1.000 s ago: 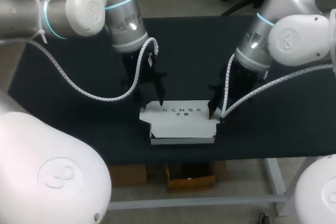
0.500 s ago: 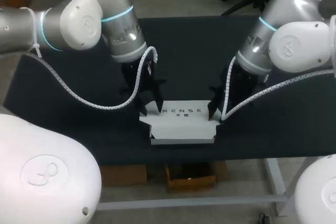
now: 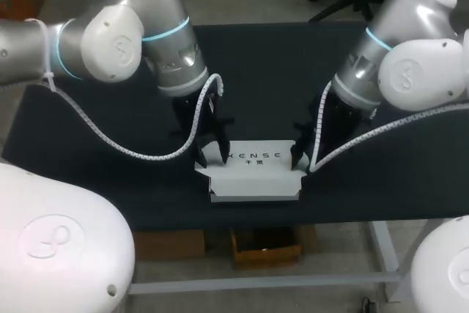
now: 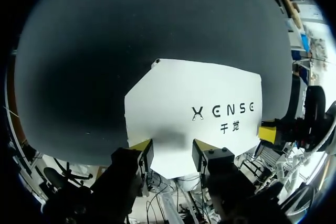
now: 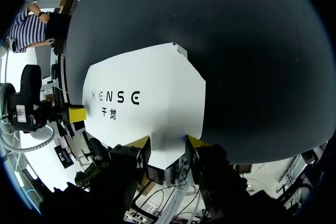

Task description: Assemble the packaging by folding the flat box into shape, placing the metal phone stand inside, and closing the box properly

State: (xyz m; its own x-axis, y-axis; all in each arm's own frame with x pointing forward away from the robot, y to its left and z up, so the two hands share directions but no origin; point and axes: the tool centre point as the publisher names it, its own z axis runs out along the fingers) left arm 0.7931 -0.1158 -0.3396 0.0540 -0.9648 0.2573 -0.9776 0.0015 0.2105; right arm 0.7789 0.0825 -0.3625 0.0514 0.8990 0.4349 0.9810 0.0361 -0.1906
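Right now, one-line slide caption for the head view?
Left gripper and right gripper at opposite ends of the white box on the dark table.

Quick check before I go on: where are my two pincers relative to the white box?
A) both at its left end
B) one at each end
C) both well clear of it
B: the left pincer is at the left end of the box, the right pincer at its right end.
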